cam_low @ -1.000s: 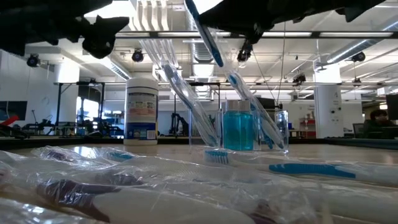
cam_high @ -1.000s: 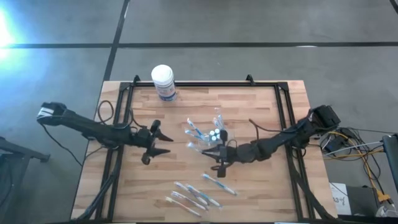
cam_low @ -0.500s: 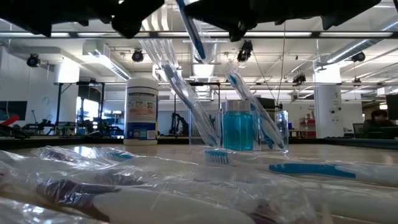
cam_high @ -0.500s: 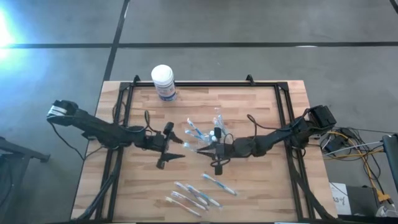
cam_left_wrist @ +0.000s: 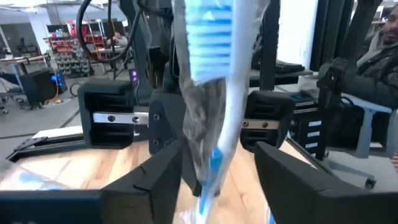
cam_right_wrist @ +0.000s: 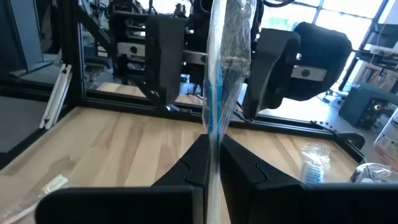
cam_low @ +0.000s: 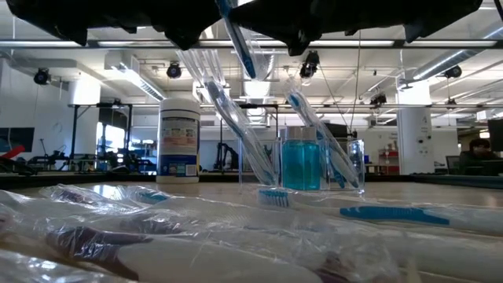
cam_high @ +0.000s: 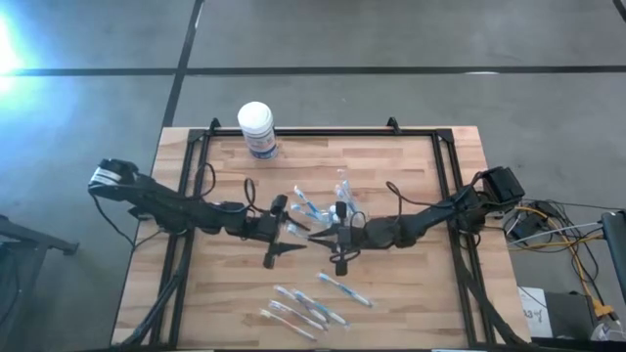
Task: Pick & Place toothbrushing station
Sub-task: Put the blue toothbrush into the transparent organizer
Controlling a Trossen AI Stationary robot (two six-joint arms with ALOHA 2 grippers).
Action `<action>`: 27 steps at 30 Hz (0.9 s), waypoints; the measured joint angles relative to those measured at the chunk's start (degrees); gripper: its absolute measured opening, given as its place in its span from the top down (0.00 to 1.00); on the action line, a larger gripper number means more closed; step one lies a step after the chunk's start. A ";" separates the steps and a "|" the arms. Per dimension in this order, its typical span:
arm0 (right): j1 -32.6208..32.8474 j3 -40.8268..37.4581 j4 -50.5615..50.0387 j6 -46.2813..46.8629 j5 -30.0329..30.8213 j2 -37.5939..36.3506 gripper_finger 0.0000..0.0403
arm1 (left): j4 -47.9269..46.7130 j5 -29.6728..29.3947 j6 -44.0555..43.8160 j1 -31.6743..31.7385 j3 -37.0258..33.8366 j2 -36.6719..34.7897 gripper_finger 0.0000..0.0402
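Observation:
The toothbrushing station (cam_high: pixel 335 209) is a clear holder standing on the table's middle, with a blue-filled cup and several toothbrushes leaning in it; it also shows in the low view (cam_low: pixel 314 163). My right gripper (cam_high: pixel 329 238) is just near of it, shut on a plastic-wrapped blue-and-white toothbrush (cam_right_wrist: pixel 215 81). The toothbrush also shows in the low view (cam_low: pixel 238 39) and the left wrist view (cam_left_wrist: pixel 211 74). My left gripper (cam_high: pixel 293 235) is open and faces the right one. Its fingers (cam_left_wrist: pixel 155 180) stand on either side of the same toothbrush; I cannot tell whether they touch it. My right gripper pinches the wrapped toothbrush's shaft (cam_right_wrist: pixel 211 146) between its two fingers. The fingers come level from the table's right side and lie across the brush. The brush stands roughly upright and a little tilted, and its lower end (cam_low: pixel 250 69) is clear of the table.
A white round tub with a blue label (cam_high: pixel 256 127) stands at the table's far left. Several wrapped toothbrushes (cam_high: pixel 303 305) lie near the front edge, and one (cam_high: pixel 344 288) lies right of them. A black frame (cam_high: pixel 196 156) runs along the table's sides.
My left gripper has gone toward the table's right edge, up to the right gripper, and its open fingers now stand around the held toothbrush. My right gripper has shifted a little toward the table's left with the toothbrush, which stays lifted.

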 joint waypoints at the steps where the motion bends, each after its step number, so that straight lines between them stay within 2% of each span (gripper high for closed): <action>1: 0.10 -0.05 0.16 -0.02 0.02 0.00 0.95 | 0.03 0.00 0.00 -0.02 -0.21 0.01 0.52; 13: 0.41 -0.08 0.99 0.36 -0.21 -0.01 0.95 | 0.73 0.24 0.38 -0.11 -0.21 -0.08 0.94; 21: 0.79 -0.04 -0.30 2.41 -0.19 -0.07 0.93 | -0.10 0.44 1.18 -0.11 -0.25 -0.82 0.95; 27: 1.70 -0.62 -1.25 1.72 3.22 -0.15 0.82 | -5.59 0.51 2.01 -0.72 -0.32 -7.09 0.95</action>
